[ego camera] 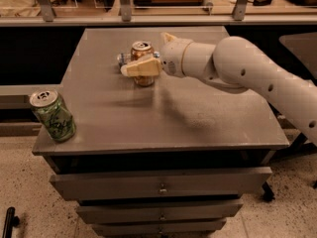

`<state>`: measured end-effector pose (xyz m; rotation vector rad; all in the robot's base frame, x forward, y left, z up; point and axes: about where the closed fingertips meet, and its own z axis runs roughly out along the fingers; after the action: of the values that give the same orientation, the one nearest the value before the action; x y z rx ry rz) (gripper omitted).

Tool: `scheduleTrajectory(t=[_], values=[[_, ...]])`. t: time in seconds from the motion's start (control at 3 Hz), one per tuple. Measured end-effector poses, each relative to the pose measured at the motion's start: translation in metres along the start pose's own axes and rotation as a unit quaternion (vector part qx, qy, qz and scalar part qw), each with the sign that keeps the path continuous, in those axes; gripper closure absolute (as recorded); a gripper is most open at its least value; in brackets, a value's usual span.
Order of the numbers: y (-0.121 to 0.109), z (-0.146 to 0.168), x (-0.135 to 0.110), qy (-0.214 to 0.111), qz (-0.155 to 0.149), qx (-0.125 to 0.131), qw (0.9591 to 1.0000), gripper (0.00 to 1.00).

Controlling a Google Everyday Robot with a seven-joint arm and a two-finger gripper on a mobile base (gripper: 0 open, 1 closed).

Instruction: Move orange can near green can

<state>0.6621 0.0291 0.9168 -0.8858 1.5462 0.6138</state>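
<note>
The orange can [143,79] stands upright at the back middle of the grey table [198,123], its silver top showing. My gripper [133,66] reaches in from the right at the can's height, and its cream part crosses the front of the can's body. The green can [52,115] stands, slightly tilted, at the table's front left corner, far from the orange can and the gripper.
A small blue and silver can [122,58] lies just behind and left of the orange can. My white arm [257,78] spans the table's right side. A counter with metal posts [124,4] runs behind the table. Drawers [161,187] sit below the tabletop.
</note>
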Motion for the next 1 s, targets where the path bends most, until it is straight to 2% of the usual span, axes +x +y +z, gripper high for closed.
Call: scheduleTrajectory(t=[0.33, 1.0], values=[[-0.0020, -0.0012, 0.0045, -0.011, 0.016, 0.009, 0.9998, 0.23], [-0.0045, -0.0048, 0.0037, -0.032, 0.035, 0.007, 0.9988, 0.69]])
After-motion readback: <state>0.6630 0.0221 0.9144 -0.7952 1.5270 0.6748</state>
